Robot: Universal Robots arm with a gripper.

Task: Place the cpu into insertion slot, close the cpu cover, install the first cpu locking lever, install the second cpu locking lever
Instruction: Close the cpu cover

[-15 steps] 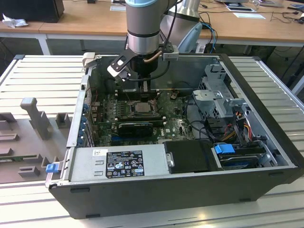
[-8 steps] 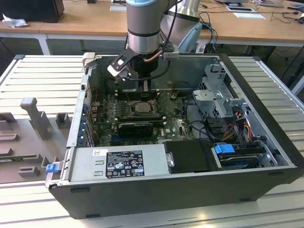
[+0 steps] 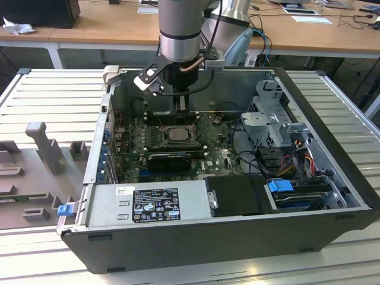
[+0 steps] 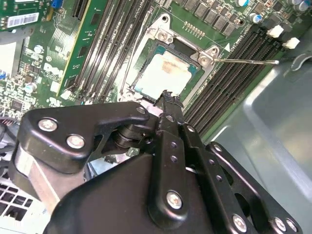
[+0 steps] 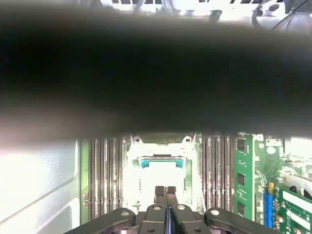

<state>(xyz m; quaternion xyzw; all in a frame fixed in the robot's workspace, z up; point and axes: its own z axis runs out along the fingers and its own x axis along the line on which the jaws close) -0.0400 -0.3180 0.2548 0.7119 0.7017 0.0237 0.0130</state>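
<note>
Gripper [image 3: 183,108] squeezed fully together, gripping nothing, poised just at 12 o'clock of insertion slot [image 3: 176,134] in the exterior view. Cpu [image 4: 165,73] [image 5: 163,170] seated flat inside that slot, just beyond the fingertips in both wrist views. Power supply [image 3: 148,205] at 6 o'clock of motherboard [image 3: 219,155].

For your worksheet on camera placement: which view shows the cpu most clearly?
The second wrist view: the cpu lies close, its pale top plainly seen. The exterior view shows it far smaller. The first wrist view shows it glare-whitened beyond the gripper.
</note>
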